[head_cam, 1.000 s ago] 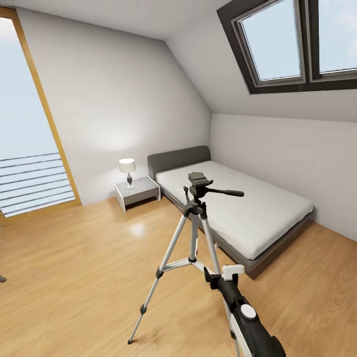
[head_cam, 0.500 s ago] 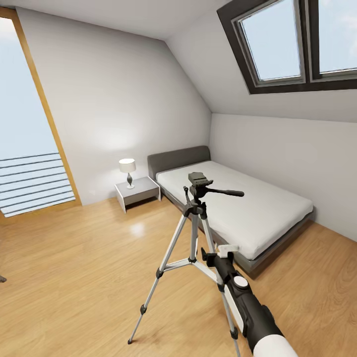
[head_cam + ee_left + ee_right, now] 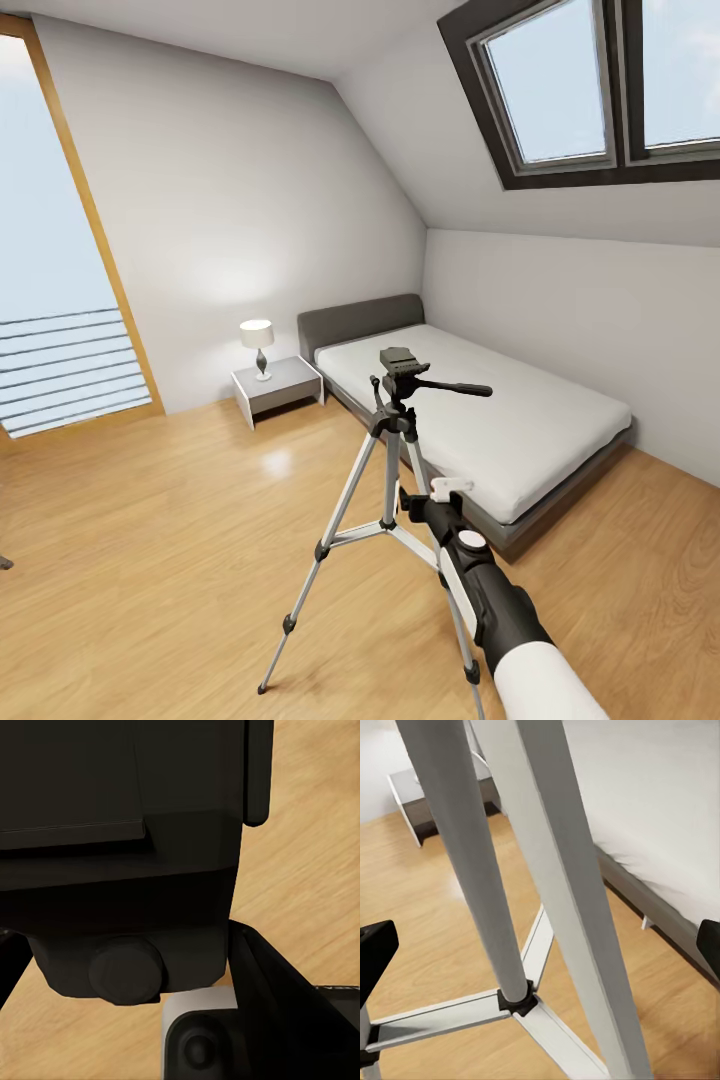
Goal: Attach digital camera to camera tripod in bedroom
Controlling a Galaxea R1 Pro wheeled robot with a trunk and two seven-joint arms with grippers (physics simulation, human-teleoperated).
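The camera tripod point(image 3: 392, 470) stands on the light wood floor in front of the bed, its black head point(image 3: 402, 362) and pan handle bare on top. My right gripper point(image 3: 428, 497) is raised beside the tripod's legs, below the head, and is open. The right wrist view shows its fingertips point(image 3: 376, 945) spread wide, with the silver legs point(image 3: 461, 847) and centre brace between them. Close up in the left wrist view is the digital camera point(image 3: 112, 810), a black boxy body with a round knob. My left gripper point(image 3: 142, 982) is shut on it.
This is the bedroom. A low grey bed point(image 3: 480, 425) with a white mattress lies just behind the tripod. A white nightstand point(image 3: 278, 385) with a lamp point(image 3: 257, 342) stands beside it. A tall glazed door point(image 3: 50, 260) is at the left, skylights point(image 3: 570, 90) are in the sloped ceiling.
My right arm has reached forward and up, so the open gripper has climbed closer along the tripod's legs. The tripod and the room have not moved.
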